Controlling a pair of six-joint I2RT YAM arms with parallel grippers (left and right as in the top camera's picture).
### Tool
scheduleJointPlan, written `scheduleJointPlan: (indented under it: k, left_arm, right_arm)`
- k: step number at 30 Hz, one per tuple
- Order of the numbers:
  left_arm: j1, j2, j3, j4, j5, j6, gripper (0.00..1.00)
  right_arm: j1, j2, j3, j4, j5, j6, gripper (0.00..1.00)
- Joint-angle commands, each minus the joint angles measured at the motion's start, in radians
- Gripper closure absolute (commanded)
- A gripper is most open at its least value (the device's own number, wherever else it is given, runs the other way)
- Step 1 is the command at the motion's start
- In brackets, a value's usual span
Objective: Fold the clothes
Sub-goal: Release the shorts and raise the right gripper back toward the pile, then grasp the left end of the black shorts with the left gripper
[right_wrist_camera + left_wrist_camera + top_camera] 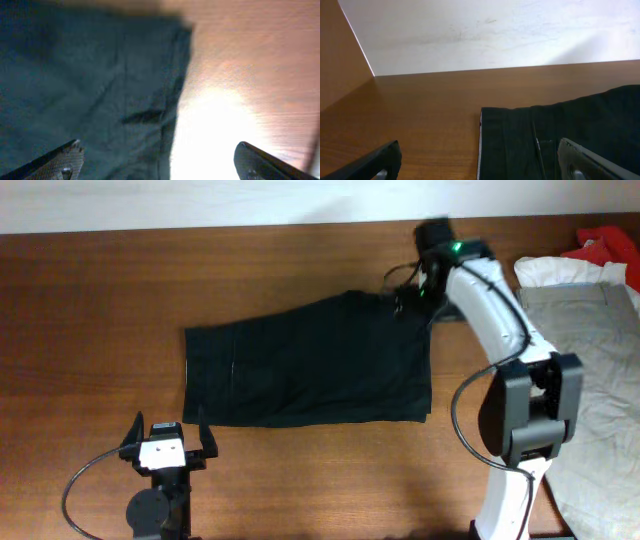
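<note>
The shorts (310,365) lie spread flat in the middle of the table (90,300), a dark, roughly rectangular shape whose top edge rises toward the robot's right. The left gripper (170,432) sits at the near edge of the table, just short of the shorts' near-left corner and not touching the cloth. Its jaws stand wide apart with nothing between them. From the left wrist, the gripper (479,150) faces that corner head-on. One finger (375,162) is over bare table (420,110), the other is over the shorts (570,130), and the pale wall (495,35) is behind. The right arm reaches across to the far side, and the right gripper (410,295) hangs over the shorts' far-right corner. In its wrist view the gripper (157,152) is spread wide as well and holds nothing. The straight edge of the shorts (85,75) runs down between its fingers (57,160), with a bright glare on the table (250,60) beside it. I cannot tell whether the tips touch the fabric. Off to the right a pile of other clothes waits: a beige piece (590,350), something white (550,272) and something red (608,245), all well apart from the shorts.
</note>
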Motion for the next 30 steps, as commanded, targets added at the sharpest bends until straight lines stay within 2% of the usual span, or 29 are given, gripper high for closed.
scheduleJointPlan:
  k: [1,6,8,10,14,16,18,19,21,23,25,26,28,30]
  left_arm:
    - [-0.003,-0.004,-0.005,-0.001,0.008,0.016,0.01]
    - [-0.003,-0.004,-0.005,0.028,0.007,0.014,0.01]
    - [-0.003,-0.004,-0.005,0.135,0.154,0.005,0.01]
    - [-0.003,-0.003,0.011,0.203,0.238,0.004,0.01]
    - [0.006,0.090,0.169,0.126,0.236,0.031,0.01]
    - [0.025,0.299,0.359,0.005,0.248,0.069,0.01]
    - [0.032,0.517,0.547,-0.122,0.321,0.124,0.01]
    - [0.032,0.667,0.681,-0.198,0.409,0.158,0.01]
    - [0.032,0.869,0.868,-0.320,0.486,0.158,0.01]
    - [0.032,0.991,0.982,-0.393,0.491,0.153,0.01]
    - [0.046,1.146,1.138,-0.538,0.512,0.131,0.01]
    - [0.068,1.264,1.249,-0.661,0.533,0.131,0.01]
    - [0.081,1.439,1.360,-0.758,0.542,0.131,0.01]
    - [0.082,1.542,1.363,-0.760,0.532,0.131,0.01]
  right_arm:
    - [-0.034,-0.024,0.199,-0.076,0.031,0.029,0.01]
    - [-0.126,-0.023,0.274,0.001,0.032,0.029,0.01]
    - [-0.177,-0.023,0.274,0.013,0.033,0.029,0.01]
    - [-0.228,-0.020,0.274,0.029,0.052,0.029,0.01]
    - [-0.306,-0.019,0.273,0.028,0.051,0.029,0.01]
    - [-0.328,-0.019,0.273,0.028,0.050,0.029,0.01]
    - [-0.330,-0.019,0.272,0.028,0.050,0.029,0.01]
    - [-0.330,-0.019,0.272,0.028,0.050,0.029,0.01]
    - [-0.328,-0.019,0.272,0.028,0.050,0.029,0.01]
    - [-0.328,-0.019,0.272,0.028,0.050,0.029,0.01]
    - [-0.328,-0.019,0.272,0.028,0.050,0.029,0.01]
    - [-0.328,-0.019,0.272,0.028,0.050,0.029,0.01]
    - [-0.328,-0.019,0.272,0.028,0.050,0.029,0.01]
    - [-0.328,-0.019,0.272,0.028,0.050,0.029,0.01]
